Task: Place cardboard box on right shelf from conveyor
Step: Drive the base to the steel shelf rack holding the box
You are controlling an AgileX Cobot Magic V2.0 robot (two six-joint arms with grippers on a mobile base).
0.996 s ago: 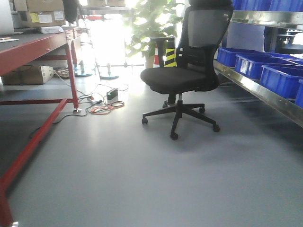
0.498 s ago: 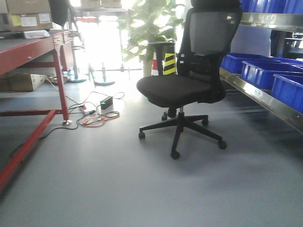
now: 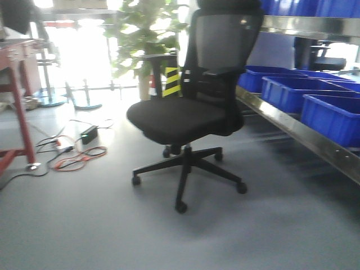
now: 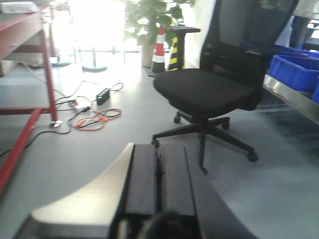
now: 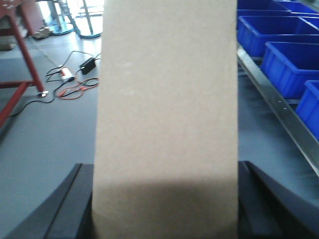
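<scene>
The plain tan cardboard box (image 5: 167,99) fills the middle of the right wrist view, standing up out of my right gripper (image 5: 164,172). Its dark fingers (image 5: 79,199) press against both sides of the box, so it is shut on it, above the grey floor. My left gripper (image 4: 158,149) is shut with nothing in it, its two black fingers lying together. The right shelf (image 3: 292,126), with its shiny steel lip, runs along the right side and also shows as the right shelf (image 5: 271,94). The conveyor is out of view.
A black office chair (image 3: 185,118) stands on the floor straight ahead, close to the shelf. Blue bins (image 3: 332,115) sit on the shelf. The red workbench leg (image 3: 17,107), floor cables (image 3: 73,157), a plant (image 3: 140,39) and a striped cone (image 4: 160,47) lie left.
The front view has swung right and moved closer. The chair has grown and slid leftward, the red workbench has nearly left the frame, and the shelf looms larger.
</scene>
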